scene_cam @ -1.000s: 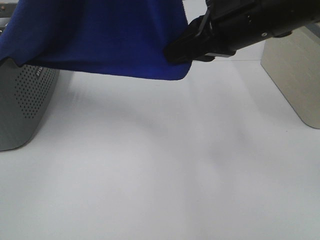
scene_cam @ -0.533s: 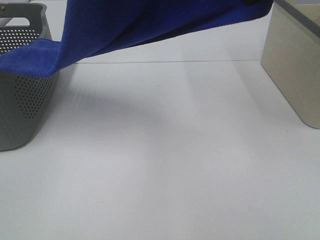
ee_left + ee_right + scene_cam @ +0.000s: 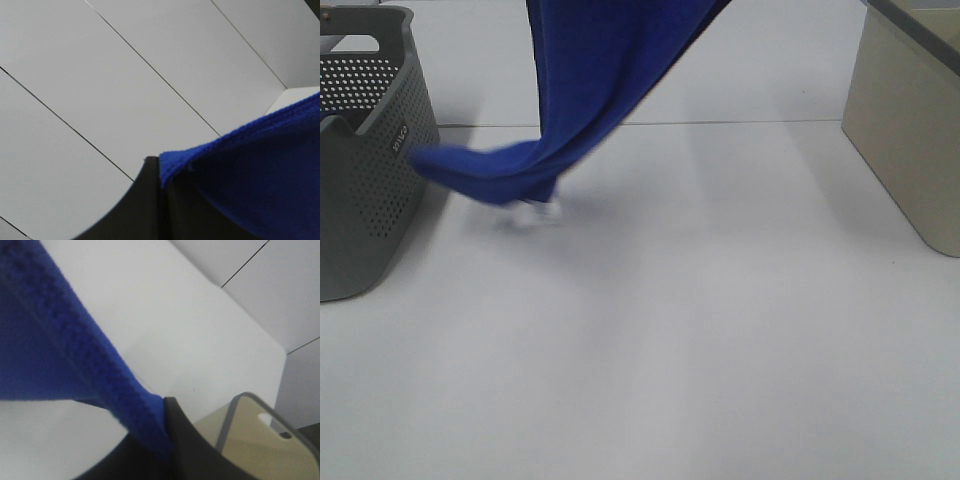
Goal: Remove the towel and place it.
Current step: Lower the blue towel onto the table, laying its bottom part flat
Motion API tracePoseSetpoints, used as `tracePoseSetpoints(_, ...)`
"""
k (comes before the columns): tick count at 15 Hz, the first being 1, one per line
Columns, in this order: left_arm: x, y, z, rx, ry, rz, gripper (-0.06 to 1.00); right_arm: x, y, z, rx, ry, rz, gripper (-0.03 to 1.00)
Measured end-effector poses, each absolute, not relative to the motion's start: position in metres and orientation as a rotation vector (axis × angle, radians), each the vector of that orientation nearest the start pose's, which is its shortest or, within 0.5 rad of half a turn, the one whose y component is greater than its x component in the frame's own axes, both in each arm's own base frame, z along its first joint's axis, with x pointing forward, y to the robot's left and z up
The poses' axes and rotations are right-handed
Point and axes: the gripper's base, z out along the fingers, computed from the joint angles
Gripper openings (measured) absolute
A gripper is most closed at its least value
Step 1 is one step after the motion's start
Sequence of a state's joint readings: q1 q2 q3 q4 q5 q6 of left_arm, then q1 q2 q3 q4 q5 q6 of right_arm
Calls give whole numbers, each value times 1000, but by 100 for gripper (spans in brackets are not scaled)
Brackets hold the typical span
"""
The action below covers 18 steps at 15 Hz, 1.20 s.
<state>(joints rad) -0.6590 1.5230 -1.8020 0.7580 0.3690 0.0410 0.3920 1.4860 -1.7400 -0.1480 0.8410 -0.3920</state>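
Note:
The royal-blue towel (image 3: 590, 90) hangs from above the top edge of the exterior high view. Its lower end trails left to just beside the grey basket (image 3: 370, 150), with a small white tag (image 3: 538, 212) dangling just over the table. Both grippers are out of that view. In the left wrist view, my left gripper (image 3: 159, 165) is shut on a stitched edge of the towel (image 3: 250, 170). In the right wrist view, my right gripper (image 3: 164, 402) is shut on another stitched edge of the towel (image 3: 75, 350), high above the table.
A grey perforated basket stands at the table's left edge. A beige bin (image 3: 910, 130) stands at the right, also seen below the right gripper as the bin (image 3: 250, 440). White table (image 3: 670, 330) lies between them.
The towel has been lifted higher. Its left part came off the basket and now hangs down in a narrow drape. The right arm has risen out of the exterior high view.

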Motion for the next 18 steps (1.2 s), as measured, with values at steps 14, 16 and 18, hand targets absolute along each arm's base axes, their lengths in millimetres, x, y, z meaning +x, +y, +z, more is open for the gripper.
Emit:
tracePoseSetpoints(14,374,-177,475,807,1154,281,0,368,127,467,-783,1457,-429,2)
tracePoseSetpoints(16,397,-167,466,801,1098,258,0,390,129,466,-745,1388,-415,2)
tracePoseSetpoints(18,424,-156,465,781,1020,263,0,416,134,460,-732,1341,-406,2)
